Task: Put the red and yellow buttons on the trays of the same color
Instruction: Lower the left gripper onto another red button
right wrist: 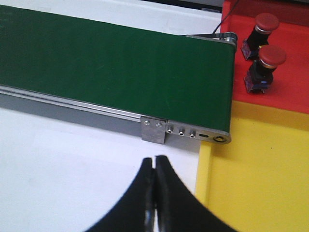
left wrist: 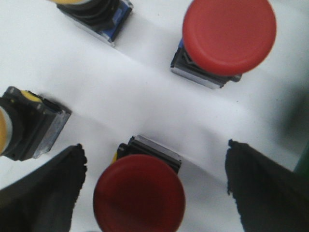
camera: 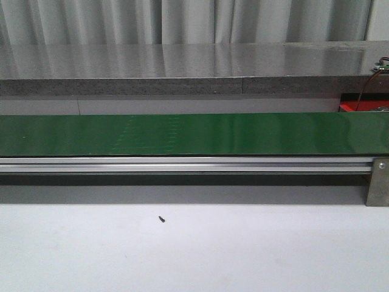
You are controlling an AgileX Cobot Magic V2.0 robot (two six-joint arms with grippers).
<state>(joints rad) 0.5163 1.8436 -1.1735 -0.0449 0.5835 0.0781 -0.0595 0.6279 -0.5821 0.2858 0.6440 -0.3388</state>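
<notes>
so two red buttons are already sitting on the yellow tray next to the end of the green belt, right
Not quite. The two red buttons are on the red tray, not the yellow one. The yellow tray beside it shows no buttons in the part that is visible. Both trays sit at the end of the green belt, as the right wrist view shows.

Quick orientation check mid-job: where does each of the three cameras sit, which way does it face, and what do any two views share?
Front: looks forward over the white table at the green conveyor belt; no arm shows.
Left wrist: looks down on four buttons; a red button sits between the open left gripper.
Right wrist: above the belt's end, red tray and yellow tray; right gripper shut.
Front and right wrist views share the belt.
</notes>
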